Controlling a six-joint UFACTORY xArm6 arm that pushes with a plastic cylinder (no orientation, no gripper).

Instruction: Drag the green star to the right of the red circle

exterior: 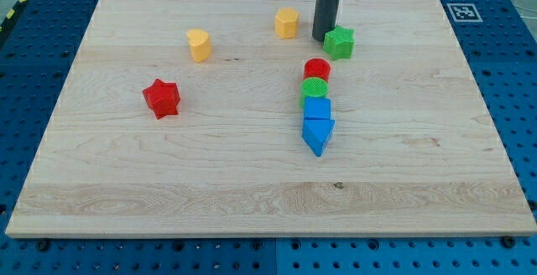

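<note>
The green star (340, 43) lies near the view's top, right of centre. My tip (323, 38) stands right against the star's left side. The red circle (317, 69) lies just below and slightly left of the star, with a small gap between them. The rod rises straight up out of the view's top.
A green circle (315, 89) touches the red circle from below, then a blue block (317, 108) and a blue triangle (318, 134) in a column. A yellow hexagon (287, 23) lies left of my tip, a yellow heart (200, 45) farther left, a red star (161, 98) at left.
</note>
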